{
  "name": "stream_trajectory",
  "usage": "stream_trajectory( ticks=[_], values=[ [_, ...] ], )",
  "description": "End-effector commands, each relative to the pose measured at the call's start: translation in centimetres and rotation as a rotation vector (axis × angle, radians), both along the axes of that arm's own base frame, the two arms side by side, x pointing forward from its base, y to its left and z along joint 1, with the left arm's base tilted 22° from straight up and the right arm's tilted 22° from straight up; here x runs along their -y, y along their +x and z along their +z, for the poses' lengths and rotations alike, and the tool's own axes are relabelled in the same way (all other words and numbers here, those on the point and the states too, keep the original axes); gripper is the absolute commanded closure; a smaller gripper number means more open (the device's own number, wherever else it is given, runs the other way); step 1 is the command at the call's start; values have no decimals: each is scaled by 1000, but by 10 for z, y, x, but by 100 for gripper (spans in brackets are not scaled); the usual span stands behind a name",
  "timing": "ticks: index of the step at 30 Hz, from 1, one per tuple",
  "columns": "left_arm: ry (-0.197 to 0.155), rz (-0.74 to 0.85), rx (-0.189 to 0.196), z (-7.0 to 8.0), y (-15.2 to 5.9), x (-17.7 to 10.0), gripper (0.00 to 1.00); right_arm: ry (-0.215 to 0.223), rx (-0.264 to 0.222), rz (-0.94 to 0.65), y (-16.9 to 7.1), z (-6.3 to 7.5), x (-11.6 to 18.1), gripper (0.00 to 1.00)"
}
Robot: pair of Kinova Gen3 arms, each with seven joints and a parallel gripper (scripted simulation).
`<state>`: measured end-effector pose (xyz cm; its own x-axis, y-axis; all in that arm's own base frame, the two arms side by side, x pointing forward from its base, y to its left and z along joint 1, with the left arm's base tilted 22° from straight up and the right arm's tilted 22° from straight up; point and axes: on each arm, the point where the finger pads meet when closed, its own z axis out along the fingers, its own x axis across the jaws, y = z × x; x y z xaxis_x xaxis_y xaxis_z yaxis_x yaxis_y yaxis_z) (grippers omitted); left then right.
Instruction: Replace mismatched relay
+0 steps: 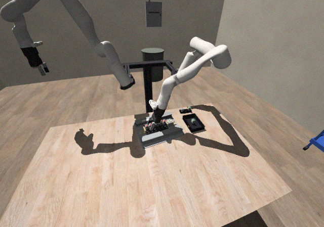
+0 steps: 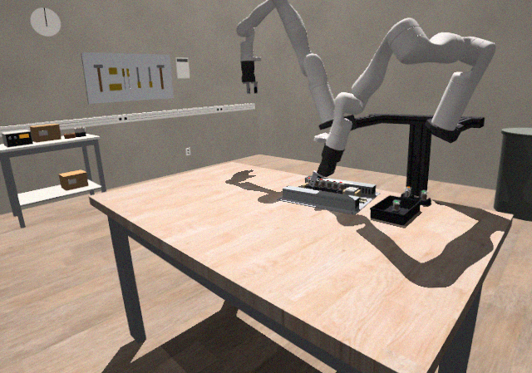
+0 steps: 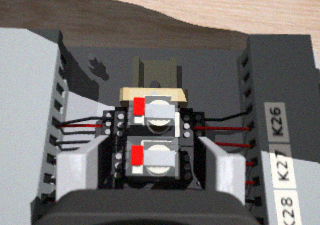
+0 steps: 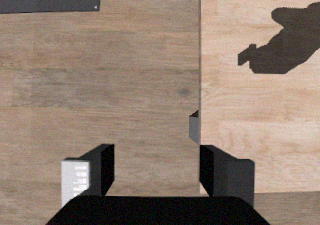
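Twice showing released pincers, left gripper (image 1: 149,126) (image 2: 314,179) (image 3: 151,152) and right gripper (image 1: 44,70) (image 2: 251,88) (image 4: 157,162), and displaying one green-buttoned relay (image 1: 193,121) (image 2: 396,204) inside the black parts tray (image 1: 198,129) (image 2: 386,217).

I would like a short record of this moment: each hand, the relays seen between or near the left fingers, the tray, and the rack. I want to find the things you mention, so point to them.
left hand (image 1: 151,127) (image 3: 150,157): open, over the relay panel (image 1: 153,141) (image 2: 320,198)
right hand (image 1: 43,70) (image 2: 251,89) (image 4: 157,162): open, away from the table
relays in left wrist view: two, red buttons, same side
parts tray (image 1: 201,129) (image 2: 388,217): black, holds one green-button relay
rack (image 1: 185,112): beyond the tray in the top view
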<state>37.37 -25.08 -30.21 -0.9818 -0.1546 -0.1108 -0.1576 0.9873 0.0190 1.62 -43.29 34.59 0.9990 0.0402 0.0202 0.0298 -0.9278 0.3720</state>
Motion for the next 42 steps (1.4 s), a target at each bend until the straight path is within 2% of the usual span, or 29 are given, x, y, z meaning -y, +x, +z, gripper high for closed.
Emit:
stream_trajectory(
  ticks=[1,42],
  values=[
    [-2,-1,1,2,1,1,0,-1,1,0,0,1,0,0],
    [-2,-1,1,10,0,4,0,-1,1,0,0,1,0,0]
  ],
)
